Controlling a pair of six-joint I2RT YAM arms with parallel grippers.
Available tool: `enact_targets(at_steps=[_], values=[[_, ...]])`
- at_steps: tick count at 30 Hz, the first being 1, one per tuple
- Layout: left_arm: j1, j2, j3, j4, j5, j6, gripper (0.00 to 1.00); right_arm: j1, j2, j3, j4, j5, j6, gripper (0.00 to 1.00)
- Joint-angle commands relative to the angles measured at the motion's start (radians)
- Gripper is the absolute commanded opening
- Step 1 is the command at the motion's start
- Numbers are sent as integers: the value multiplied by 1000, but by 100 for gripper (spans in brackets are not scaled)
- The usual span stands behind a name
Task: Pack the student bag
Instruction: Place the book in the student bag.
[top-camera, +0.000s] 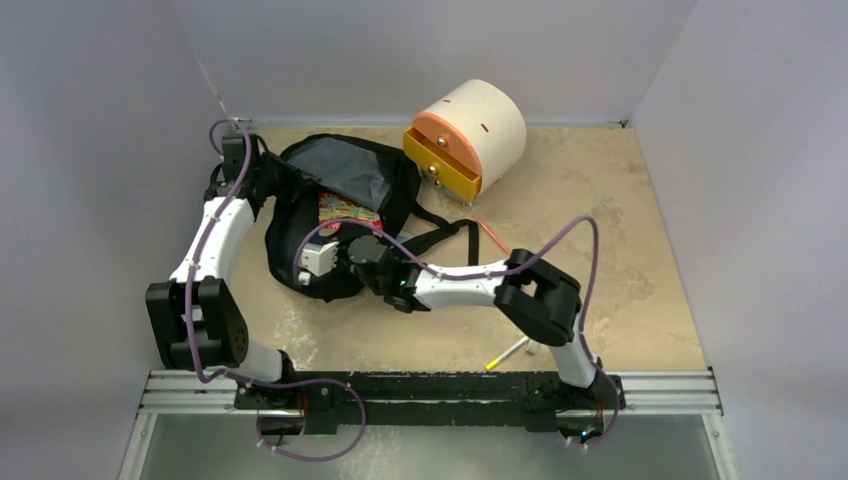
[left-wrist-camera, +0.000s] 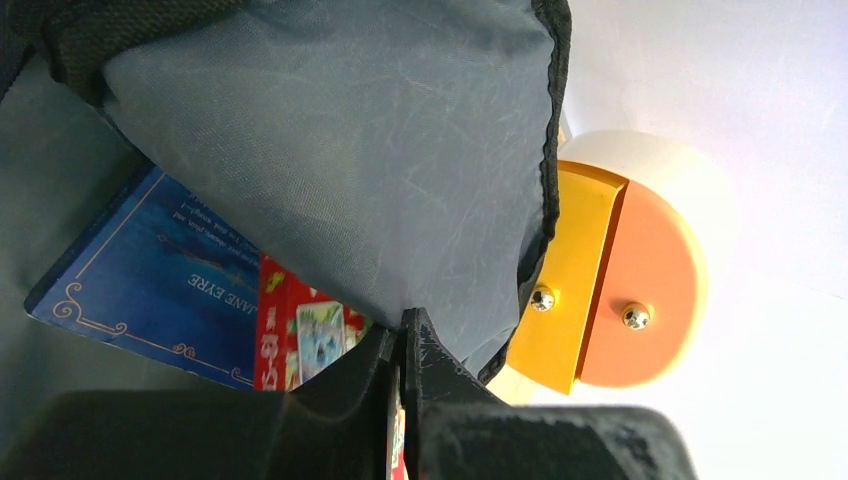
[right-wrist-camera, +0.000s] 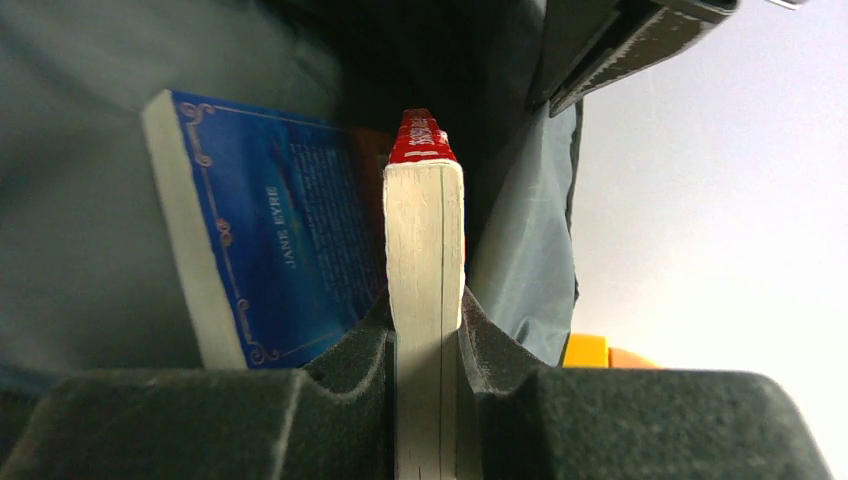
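The black student bag (top-camera: 385, 175) lies open at the back left and shows its blue-grey lining (left-wrist-camera: 330, 150). My left gripper (top-camera: 283, 185) is shut on the edge of the bag's fabric (left-wrist-camera: 405, 325) and holds the opening up. My right gripper (top-camera: 338, 238) is shut on a red-covered book (right-wrist-camera: 424, 240), held on edge inside the bag's mouth. The red book also shows in the top view (top-camera: 345, 212) and the left wrist view (left-wrist-camera: 300, 335). A blue "Jane Eyre" book (right-wrist-camera: 275, 250) lies inside the bag to the left of the red one (left-wrist-camera: 150, 280).
A cream cylindrical drawer box (top-camera: 480, 130) with an orange-yellow front stands just right of the bag at the back. The bag's straps (top-camera: 440, 235) trail to the right. A thin red stick (top-camera: 490, 236) and a yellow-tipped pen (top-camera: 508, 352) lie on the table.
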Motion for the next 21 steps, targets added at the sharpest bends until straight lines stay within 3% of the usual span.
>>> enact_targets(at_steps=[1,6,21], values=[[7,-51,58,26,45,-16,0,11,63,93,291,249,-229,0],[8,-52,60,25,55,-10,0,12,191,140,465,304,-404,0],[7,-68,53,15,72,1,0,-45,395,339,287,217,-359,0]])
